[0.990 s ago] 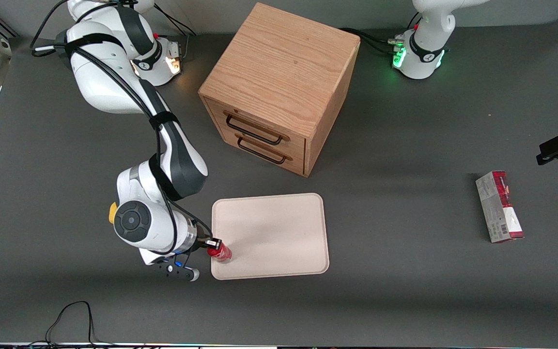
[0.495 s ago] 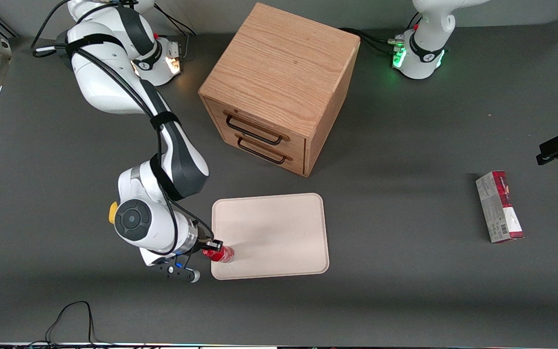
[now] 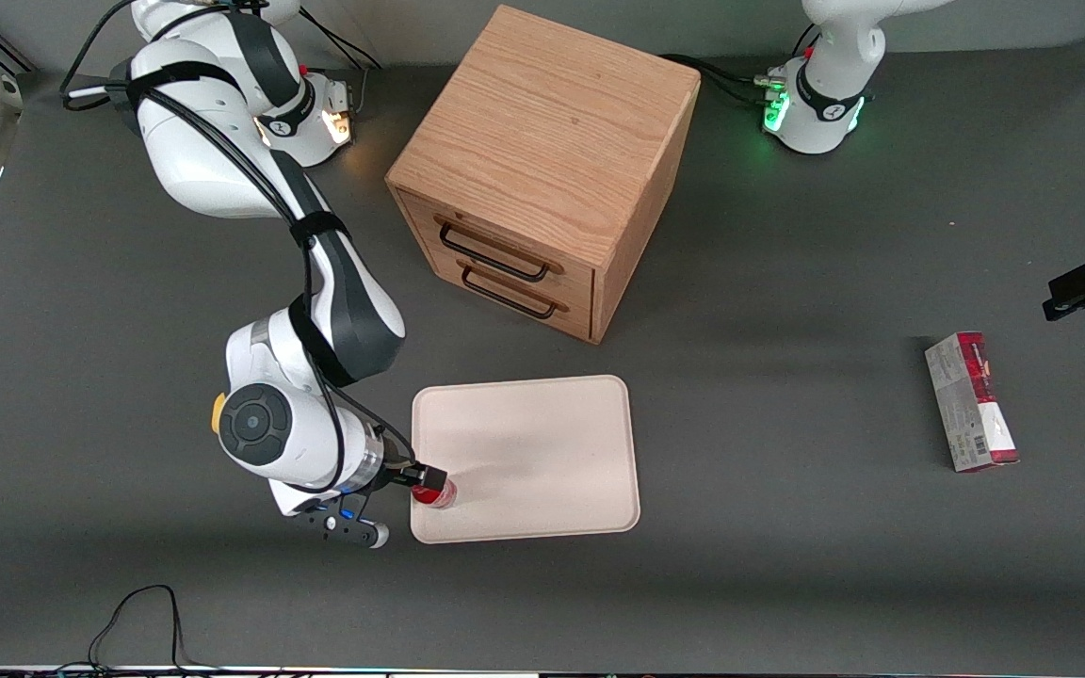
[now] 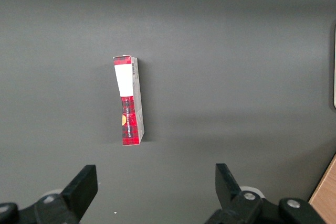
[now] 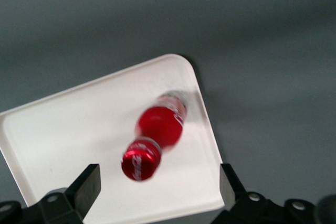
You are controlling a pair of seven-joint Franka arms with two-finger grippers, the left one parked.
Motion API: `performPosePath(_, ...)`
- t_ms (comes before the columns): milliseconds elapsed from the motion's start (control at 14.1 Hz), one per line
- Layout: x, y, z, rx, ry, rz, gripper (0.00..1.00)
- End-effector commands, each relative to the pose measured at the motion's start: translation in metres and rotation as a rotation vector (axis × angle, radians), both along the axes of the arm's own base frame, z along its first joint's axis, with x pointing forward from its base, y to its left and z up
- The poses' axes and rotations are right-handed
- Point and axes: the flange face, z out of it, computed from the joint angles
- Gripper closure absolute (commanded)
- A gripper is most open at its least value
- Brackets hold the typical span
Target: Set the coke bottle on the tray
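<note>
The coke bottle (image 3: 434,492), red with a red cap, stands on the cream-pink tray (image 3: 542,452) close to the tray's corner nearest the working arm and the front camera. In the right wrist view the coke bottle (image 5: 157,127) is seen from above on the tray (image 5: 68,129), cap toward the camera and slightly blurred. My gripper (image 5: 158,181) hangs over it, open, its black fingertips (image 5: 89,181) wide apart and clear of the cap. From the front, the gripper (image 3: 418,485) sits at the tray's edge with one finger just above the bottle.
A wooden two-drawer cabinet (image 3: 542,169) stands farther from the front camera than the tray. A red-and-grey carton (image 3: 971,400) (image 4: 128,103) lies toward the parked arm's end of the table. A black cable (image 3: 137,612) loops at the table's front edge.
The bottle looked tipped in the gripper half a second ago and now stands on the tray. The wrist has shifted slightly away from the tray.
</note>
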Motion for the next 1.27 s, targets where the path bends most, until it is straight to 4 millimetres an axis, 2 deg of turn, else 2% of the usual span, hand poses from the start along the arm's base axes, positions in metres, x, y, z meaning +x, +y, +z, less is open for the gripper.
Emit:
performPosePath(0,-0.017,-0.015,0.03,-0.031,0.078,0.006,0.0)
performPosePath(141,-0.037,-0.039,0.05,-0.041,0.123,0.079,0.0)
performPosePath(354,-0.079,-0.093,0.071,-0.029,0.169,0.181,0.0)
performPosePath(566,-0.117,-0.143,0.104,-0.018,0.167,0.241,0.0)
performPosePath(778,-0.172,-0.214,0.15,0.005,0.131,0.298,0.0)
performPosePath(848,-0.194,-0.231,0.18,0.008,0.106,0.297,0.0)
performPosePath(990,-0.203,-0.265,0.215,-0.02,0.117,0.255,0.0)
performPosePath(1061,-0.203,-0.269,0.231,-0.021,0.109,0.249,0.0)
performPosePath(1202,-0.202,-0.274,0.24,-0.021,0.096,0.235,0.0)
